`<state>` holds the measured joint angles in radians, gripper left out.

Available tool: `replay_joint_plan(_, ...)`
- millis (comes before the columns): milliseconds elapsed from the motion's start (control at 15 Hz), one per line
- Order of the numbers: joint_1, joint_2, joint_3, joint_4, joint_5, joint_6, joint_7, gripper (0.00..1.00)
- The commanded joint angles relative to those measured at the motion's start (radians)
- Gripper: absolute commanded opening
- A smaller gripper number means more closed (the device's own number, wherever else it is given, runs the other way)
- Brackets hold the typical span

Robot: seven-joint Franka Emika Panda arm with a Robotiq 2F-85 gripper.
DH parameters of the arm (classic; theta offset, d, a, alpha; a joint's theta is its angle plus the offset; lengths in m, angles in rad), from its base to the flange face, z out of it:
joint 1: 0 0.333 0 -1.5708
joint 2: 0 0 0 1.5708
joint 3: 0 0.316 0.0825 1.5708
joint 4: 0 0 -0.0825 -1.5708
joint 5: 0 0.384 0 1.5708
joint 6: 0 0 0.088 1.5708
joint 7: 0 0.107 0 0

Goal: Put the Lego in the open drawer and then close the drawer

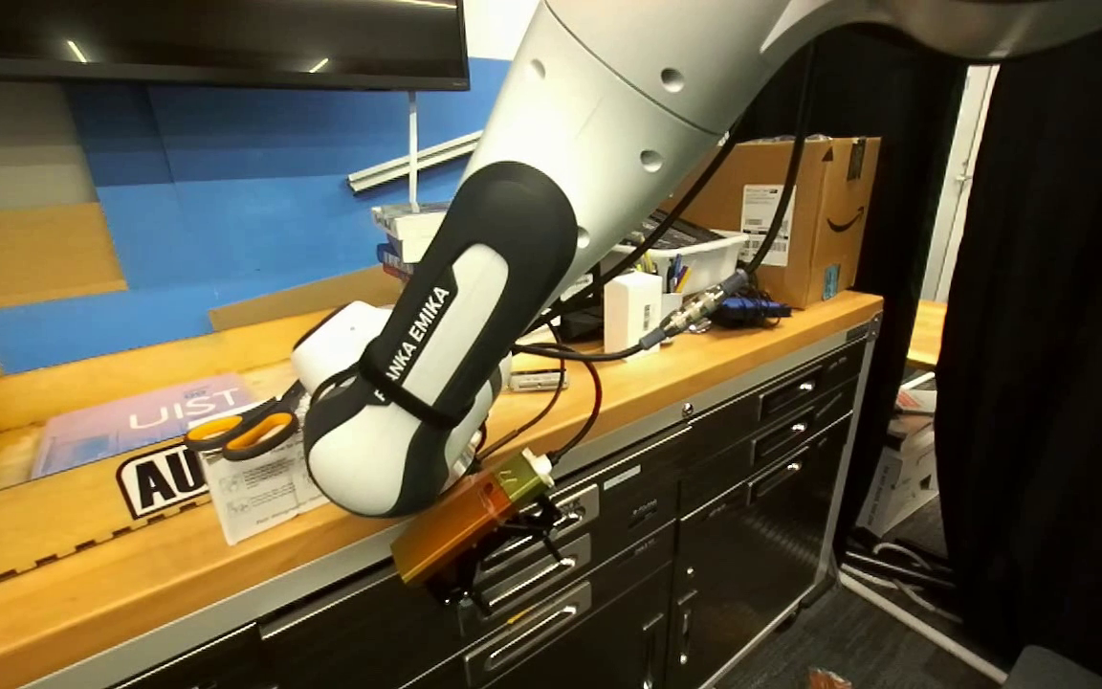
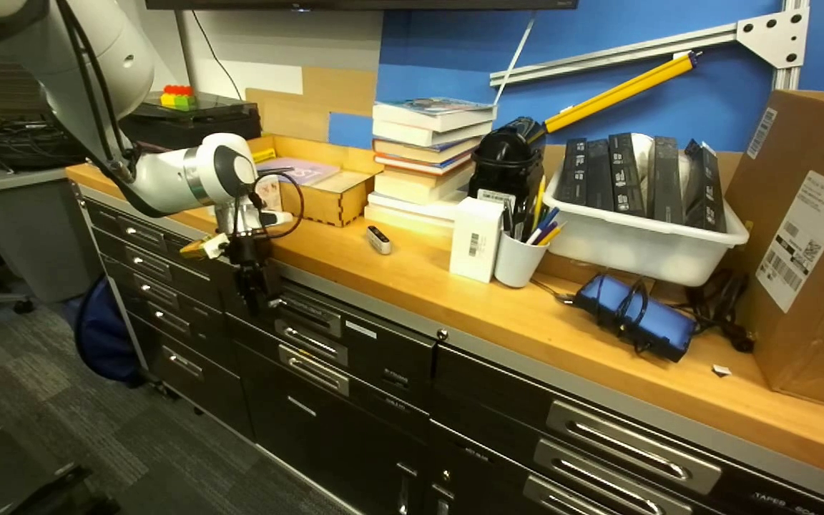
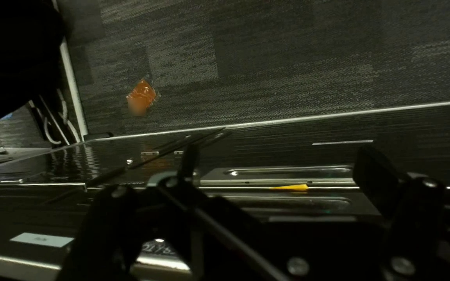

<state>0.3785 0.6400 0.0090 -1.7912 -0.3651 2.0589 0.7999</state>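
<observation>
My gripper hangs in front of the cabinet's black drawer fronts, seen in both exterior views (image 1: 513,574) (image 2: 256,300). In the wrist view the fingers (image 3: 277,169) are wide apart with nothing between them. Drawer handles (image 3: 287,171) show beyond them. The drawer front (image 2: 376,350) by my gripper and the handle below it (image 1: 537,622) look flush with the cabinet. No drawer stands visibly open, though my gripper hides part of the fronts. The light-blue Lego does not show in any view.
The wooden worktop (image 2: 412,279) edge runs above the drawers. On it stand a wooden tray (image 2: 340,197), stacked books (image 2: 423,154), a white box (image 2: 473,247), a pen cup (image 2: 518,261), a white bin (image 2: 641,239) and a carton (image 2: 805,250). A yellow tab (image 3: 293,187) sits at a drawer edge.
</observation>
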Motion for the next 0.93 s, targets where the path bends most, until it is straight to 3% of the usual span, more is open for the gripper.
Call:
replay_joint_plan(0,-0.014,0.027,0.005,0.085,0.052,0.021,0.048,1.0)
replay_joint_plan(267,-0.018,0.025,0.006,0.055,0.097,0.028,0.049,1.0)
replay_joint_plan(867,0.049,-0.013,-0.023,0.038,-0.046,0.155,0.166,1.0)
